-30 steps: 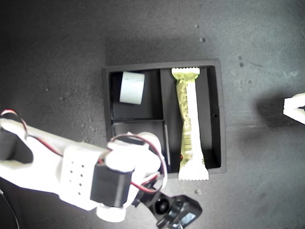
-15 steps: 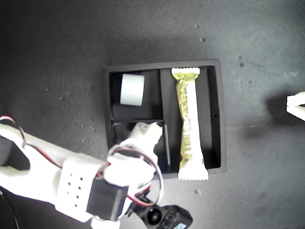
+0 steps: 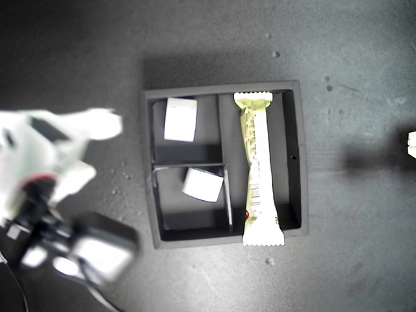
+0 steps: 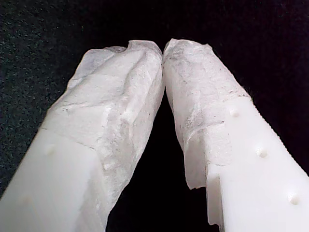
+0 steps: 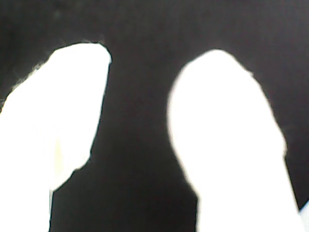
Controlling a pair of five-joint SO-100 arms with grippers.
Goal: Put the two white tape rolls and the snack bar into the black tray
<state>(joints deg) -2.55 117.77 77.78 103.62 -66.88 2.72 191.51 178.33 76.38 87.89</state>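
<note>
The black tray (image 3: 221, 88) sits mid-table in the exterior view. One white tape roll (image 3: 181, 119) lies in its upper small compartment. The other white tape roll (image 3: 202, 184) rests in the lower small compartment, against the divider. The snack bar (image 3: 259, 169) fills the long compartment, with its lower crimped end over the tray's wall. My first gripper (image 4: 163, 48) is shut, its tips touching over dark surface with nothing between them. My second gripper (image 5: 140, 82) is open and blurred, also over bare dark surface.
A blurred white arm (image 3: 52, 188) with a black motor fills the exterior view's left, beside the tray and off it. A sliver of another white arm (image 3: 412, 143) shows at the exterior view's right edge. The tray stands on a dark grey mat (image 3: 338, 260).
The arm over the tray's lower small compartment has pulled away to the exterior view's left, leaving the smaller roll in that compartment. The white piece at the right edge has slid further out.
</note>
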